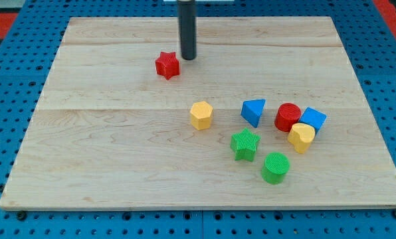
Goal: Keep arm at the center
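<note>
Nearest the camera sits a green ribbed plastic cylinder (275,167), low on the pale wooden board (118,159). Just above it, toward the view's left, stands a green plastic star block (244,145). Further up, a yellow plastic hexagonal block (201,115) stands alone, and to its right a blue plastic triangular block (254,111). At the view's right a red plastic cylinder (288,117), a blue plastic cube (313,119) and a yellow rounded plastic block (301,137) huddle together, touching or nearly so. Up near the view's top a red plastic star block (167,65) sits apart from the rest. The dark rod carries no pincer, so there is no grip state to tell; its tip (187,58) rests just right of the red star, well above the board's middle.
</note>
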Controlling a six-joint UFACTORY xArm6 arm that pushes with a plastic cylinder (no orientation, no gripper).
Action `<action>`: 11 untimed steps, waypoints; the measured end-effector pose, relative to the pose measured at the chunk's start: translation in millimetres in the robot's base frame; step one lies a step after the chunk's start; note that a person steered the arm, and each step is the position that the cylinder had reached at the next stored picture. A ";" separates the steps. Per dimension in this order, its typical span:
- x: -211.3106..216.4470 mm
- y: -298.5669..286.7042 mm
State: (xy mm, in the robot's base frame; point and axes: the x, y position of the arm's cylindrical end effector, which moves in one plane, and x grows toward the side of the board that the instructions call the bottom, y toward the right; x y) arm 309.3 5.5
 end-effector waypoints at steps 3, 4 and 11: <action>154.6 249.1; 198.4 229.1; 81.5 157.2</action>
